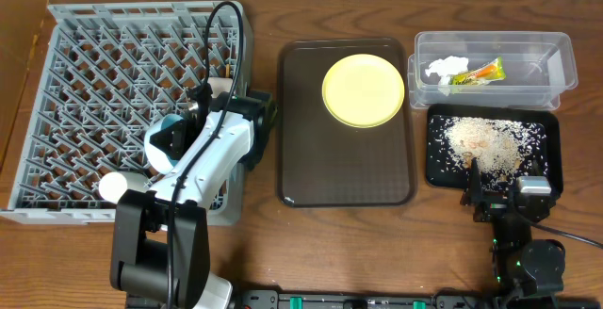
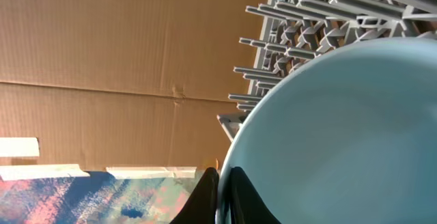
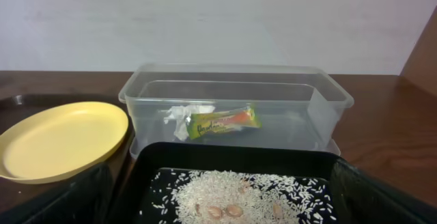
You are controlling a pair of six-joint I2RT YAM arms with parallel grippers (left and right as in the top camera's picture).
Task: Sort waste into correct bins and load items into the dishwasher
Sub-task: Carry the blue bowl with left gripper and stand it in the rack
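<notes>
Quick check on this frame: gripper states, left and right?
Left gripper: closed on the rim of the light-blue bowl.
Right gripper: open, holding nothing.

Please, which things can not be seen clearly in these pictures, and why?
- Chopsticks: in no view; the left arm covers part of the dish rack overhead.
- Light-blue bowl: cut by the left wrist frame edges; whether it rests on the pegs is unclear.
- Snack wrapper: print too small to read in the right wrist view.
</notes>
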